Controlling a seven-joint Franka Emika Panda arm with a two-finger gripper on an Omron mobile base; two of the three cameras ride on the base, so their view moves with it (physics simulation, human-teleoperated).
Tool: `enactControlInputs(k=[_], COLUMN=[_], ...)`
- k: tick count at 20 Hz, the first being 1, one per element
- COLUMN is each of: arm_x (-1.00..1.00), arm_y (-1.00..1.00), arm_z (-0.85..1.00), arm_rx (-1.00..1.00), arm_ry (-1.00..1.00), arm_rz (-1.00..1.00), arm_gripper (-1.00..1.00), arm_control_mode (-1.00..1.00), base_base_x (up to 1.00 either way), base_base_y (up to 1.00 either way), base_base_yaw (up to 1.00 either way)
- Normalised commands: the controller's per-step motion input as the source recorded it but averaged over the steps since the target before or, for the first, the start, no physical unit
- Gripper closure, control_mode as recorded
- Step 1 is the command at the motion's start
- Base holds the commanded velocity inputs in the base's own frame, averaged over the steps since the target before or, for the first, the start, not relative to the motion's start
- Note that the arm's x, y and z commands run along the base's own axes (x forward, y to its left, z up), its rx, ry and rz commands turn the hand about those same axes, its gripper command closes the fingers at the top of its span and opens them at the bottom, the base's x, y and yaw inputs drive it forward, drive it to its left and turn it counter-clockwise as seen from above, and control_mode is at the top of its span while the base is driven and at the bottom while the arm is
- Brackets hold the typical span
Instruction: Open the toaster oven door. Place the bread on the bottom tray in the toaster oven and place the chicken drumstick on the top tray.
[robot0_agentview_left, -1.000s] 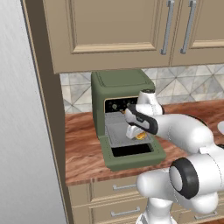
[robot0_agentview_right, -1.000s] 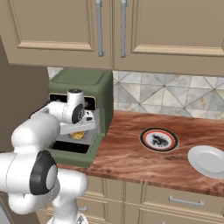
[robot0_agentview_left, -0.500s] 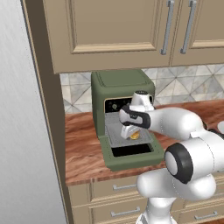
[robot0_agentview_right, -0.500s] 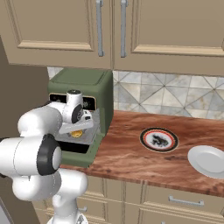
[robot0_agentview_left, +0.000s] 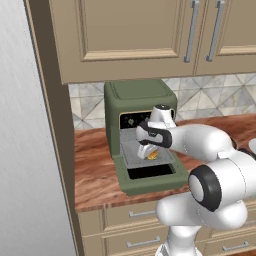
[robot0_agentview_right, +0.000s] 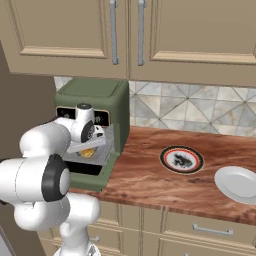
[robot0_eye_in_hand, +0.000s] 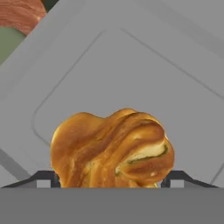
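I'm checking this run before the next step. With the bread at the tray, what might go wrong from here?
1. The bread sits between the end effector fingertips on the grey tray; withdrawing carelessly may drag it off.
2. The toaster oven door hangs open below; the arm could bump it.
3. The tray sticks out of the toaster oven and might get knocked.

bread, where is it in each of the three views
Left base view: the bread is a small golden lump at centre, on the grey tray pulled out of the toaster oven.
Right base view: left of centre, under the gripper.
Hand view: bottom centre.
Shared landmark: the grey tray beneath it.
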Motion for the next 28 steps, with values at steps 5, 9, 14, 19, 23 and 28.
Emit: enactControlInputs(k=[5, 9, 14, 19, 23, 28], arm_x=[0.00, -0.38, -0.86, -0.58, 0.04, 0.75], arm_y=[0.13, 0.07, 0.00, 0.00, 0.04, 0.21], arm_z=[0.28, 0.51, 0.37, 0.01, -0.57, -0.32], arm_rx=[0.03, 0.04, 0.03, 0.00, 0.00, 0.00], arm_ry=[0.00, 0.00, 0.01, 0.05, 0.19, 0.05], arm_rz=[0.00, 0.00, -0.10, -0.23, -0.23, -0.17], arm_gripper=[-1.00, -1.00, -1.00, -1.00, -1.00, -1.00], arm_control_mode=[-1.00, -1.00, -1.00, -1.00, -1.00, -1.00], base_base_x=[0.00, 0.00, 0.00, 0.00, 0.00, 0.00], base_base_y=[0.00, 0.00, 0.00, 0.00, 0.00, 0.00], base_base_yaw=[0.00, 0.00, 0.00, 0.00, 0.00, 0.00])
